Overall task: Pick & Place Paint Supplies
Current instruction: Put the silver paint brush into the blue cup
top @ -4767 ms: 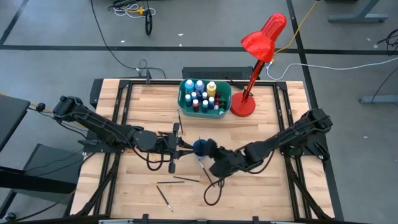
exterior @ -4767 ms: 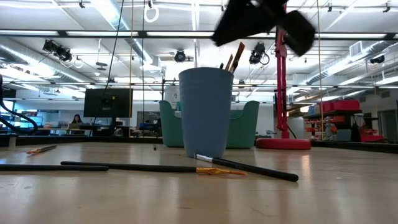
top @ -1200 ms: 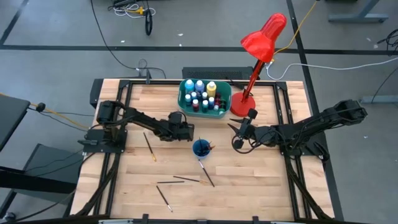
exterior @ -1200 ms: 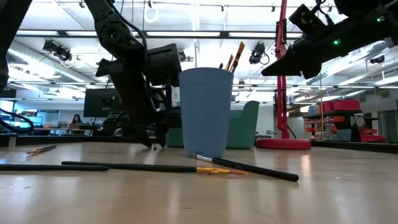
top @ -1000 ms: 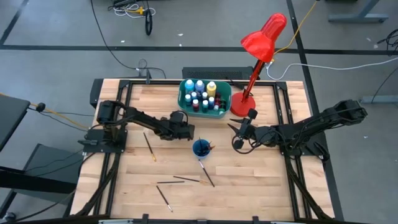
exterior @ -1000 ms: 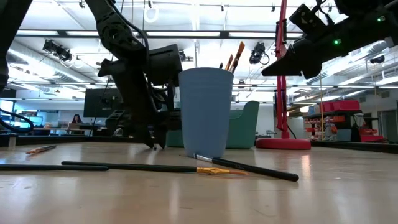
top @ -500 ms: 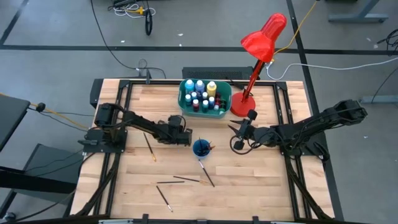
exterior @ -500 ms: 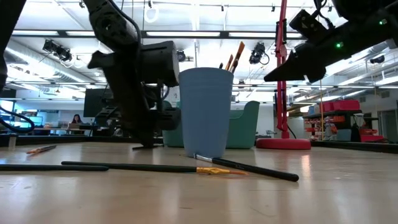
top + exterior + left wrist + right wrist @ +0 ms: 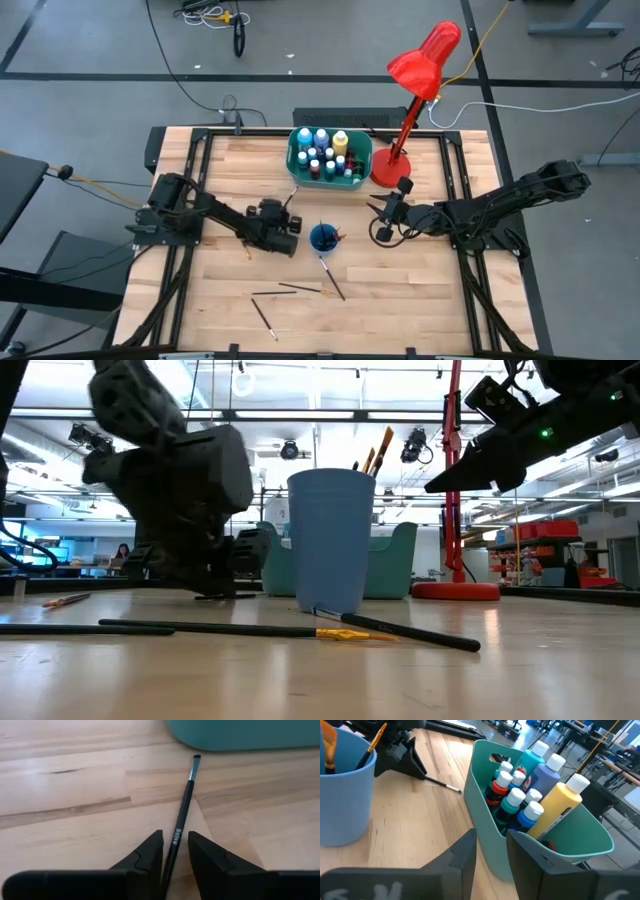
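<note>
A thin black paintbrush (image 9: 182, 810) lies flat on the table, its bristle tip close to the teal tub (image 9: 296, 163) that holds the paint bottles (image 9: 520, 795). My left gripper (image 9: 175, 851) is open and low over the table, one finger on each side of the brush's handle. It also shows in the high view (image 9: 287, 218). My right gripper (image 9: 373, 207) hovers open and empty to the right of the blue cup (image 9: 323, 238), which holds several brushes. My left gripper's fingers (image 9: 150, 855) lie along the black brush's handle (image 9: 176, 837), slanting down from the near left. A narrow gap shows on each side at the fingertips. Farther back the handle runs out of sight between the jaws, so I cannot tell whether it touches them.
A red desk lamp (image 9: 393, 168) stands right of the tub. Loose brushes lie on the table: one at the left (image 9: 240, 237), one just in front of the cup (image 9: 332, 280), and others near the front edge (image 9: 290, 290) (image 9: 265, 315).
My left gripper has come down from high over the middle of the table to the table top, a little farther left. In the low view it now looms larger and farther left.
</note>
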### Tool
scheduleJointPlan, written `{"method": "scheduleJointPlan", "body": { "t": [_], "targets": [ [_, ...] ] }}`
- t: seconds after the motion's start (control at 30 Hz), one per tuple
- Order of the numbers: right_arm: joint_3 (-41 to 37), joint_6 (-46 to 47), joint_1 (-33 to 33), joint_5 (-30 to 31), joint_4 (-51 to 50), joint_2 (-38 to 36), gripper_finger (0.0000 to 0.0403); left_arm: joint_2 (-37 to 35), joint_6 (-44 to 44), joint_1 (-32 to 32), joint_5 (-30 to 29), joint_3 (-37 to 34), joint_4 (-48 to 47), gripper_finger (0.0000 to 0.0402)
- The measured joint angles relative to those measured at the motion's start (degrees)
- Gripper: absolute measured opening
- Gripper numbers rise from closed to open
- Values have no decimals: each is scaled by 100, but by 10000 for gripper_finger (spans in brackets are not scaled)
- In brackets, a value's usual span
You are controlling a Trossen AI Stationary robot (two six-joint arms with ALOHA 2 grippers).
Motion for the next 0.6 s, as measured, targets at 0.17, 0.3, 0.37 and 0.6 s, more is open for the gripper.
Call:
{"method": "scheduleJointPlan", "body": {
  "t": [0.17,0.3,0.37,0.6],
  "targets": [
    [0,-2,0,0,2,0,110,7,609,-218,-413,-407,800,101],
    [0,-2,0,2,2,0,110,-2,718,-275,-563,-695,1280,100],
    [0,-9,0,2,2,0,110,-11,692,-281,-619,-836,1528,99],
    [0,-30,0,3,4,0,110,-15,908,-333,-793,-1134,2146,50]
  ]
}}
